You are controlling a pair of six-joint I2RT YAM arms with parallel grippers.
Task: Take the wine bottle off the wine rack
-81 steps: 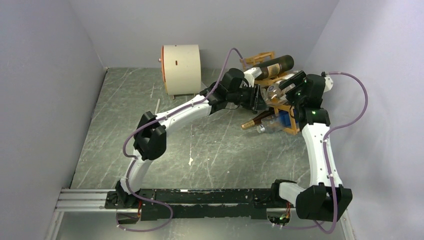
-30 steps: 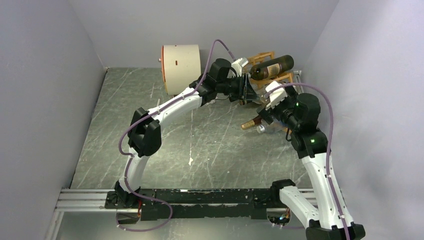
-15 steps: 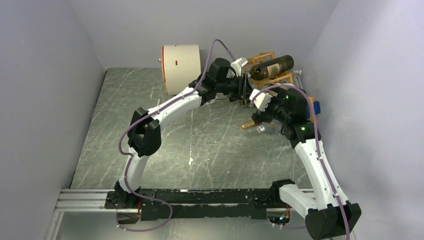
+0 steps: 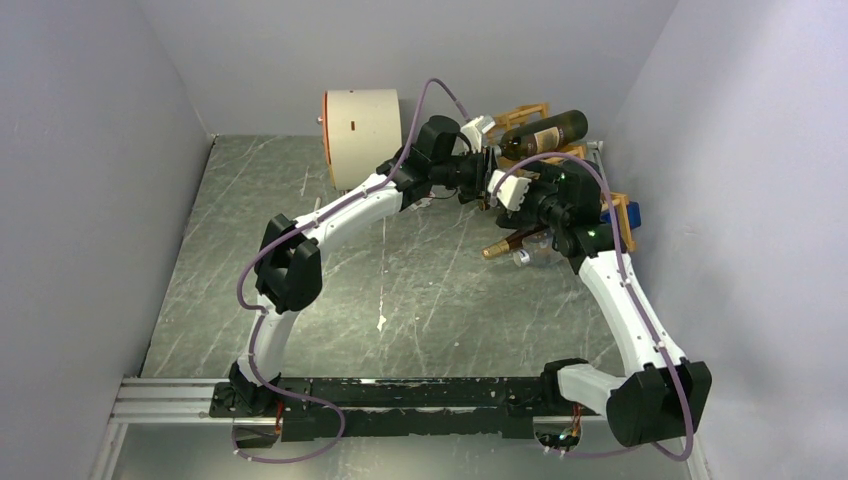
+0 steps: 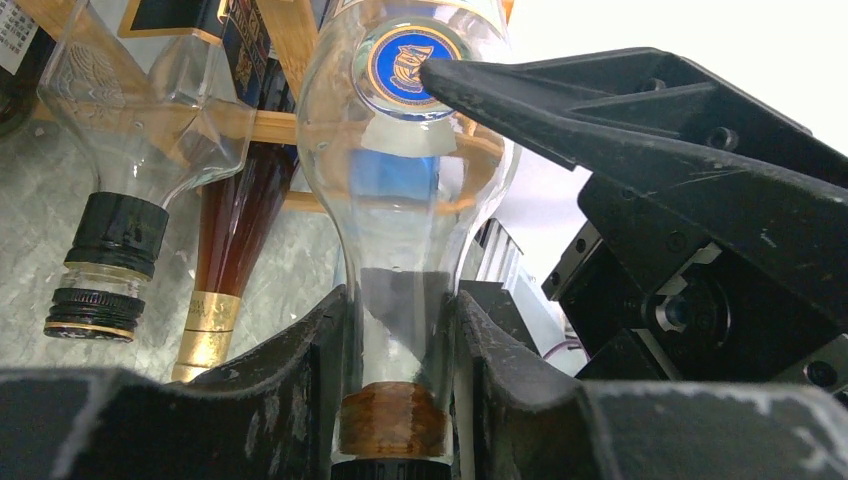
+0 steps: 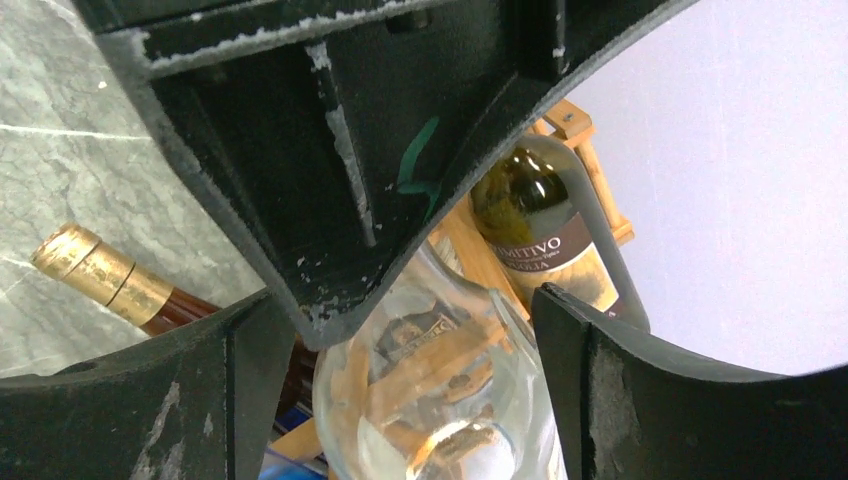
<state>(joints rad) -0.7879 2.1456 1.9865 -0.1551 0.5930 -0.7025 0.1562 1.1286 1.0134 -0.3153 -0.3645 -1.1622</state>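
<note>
The left gripper (image 5: pixel 398 330) is clamped tight on the neck of the clear wine bottle (image 5: pixel 405 180). The bottle's body lies among the sticks of the wine rack (image 4: pixel 522 111) at the far right of the table (image 4: pixel 338 297). The right gripper (image 6: pixel 420 370) straddles that body, fingers spread apart, below a dark bottle (image 4: pixel 545 130) lying on the rack's top.

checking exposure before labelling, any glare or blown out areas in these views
Left wrist: top right background blown out white, clear bottle sharp. Right wrist: bright glint low on that bottle. Top external: even light, no glare.
</note>
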